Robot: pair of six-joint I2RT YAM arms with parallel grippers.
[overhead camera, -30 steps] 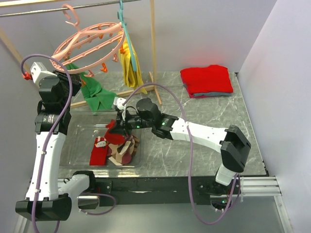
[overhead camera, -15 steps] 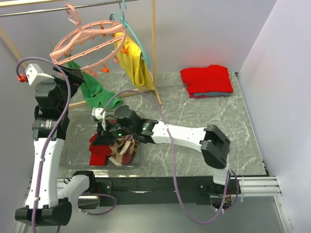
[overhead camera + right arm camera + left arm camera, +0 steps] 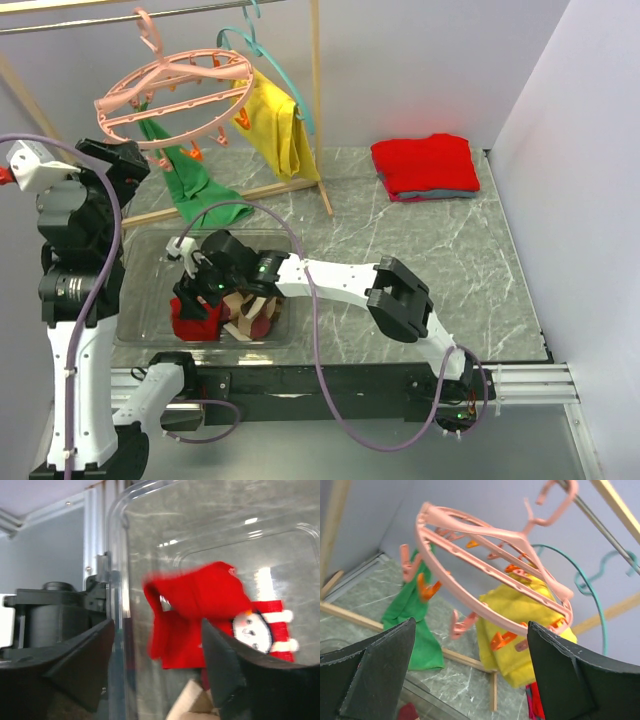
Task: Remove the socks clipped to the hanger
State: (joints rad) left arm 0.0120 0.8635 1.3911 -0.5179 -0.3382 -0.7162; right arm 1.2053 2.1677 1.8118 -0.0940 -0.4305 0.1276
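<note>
Since hanger point(image 3: 485, 530) clips look bare, socks point(image 3: 235, 315) lie heaped in clear bin point(image 3: 140, 270), task nearly done; right fingers point(image 3: 75, 655) spread over red sock point(image 3: 200, 595), holding nothing; left fingers point(image 3: 370, 670) open, facing hanger.

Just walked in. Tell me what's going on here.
Two robot arms are moving socks from a pink ring hanger into a clear bin. The right gripper hangs over the bin, fingers apart above a red sock; other socks lie piled there. The left gripper is open, up near the hanger, whose clips show no socks.
</note>
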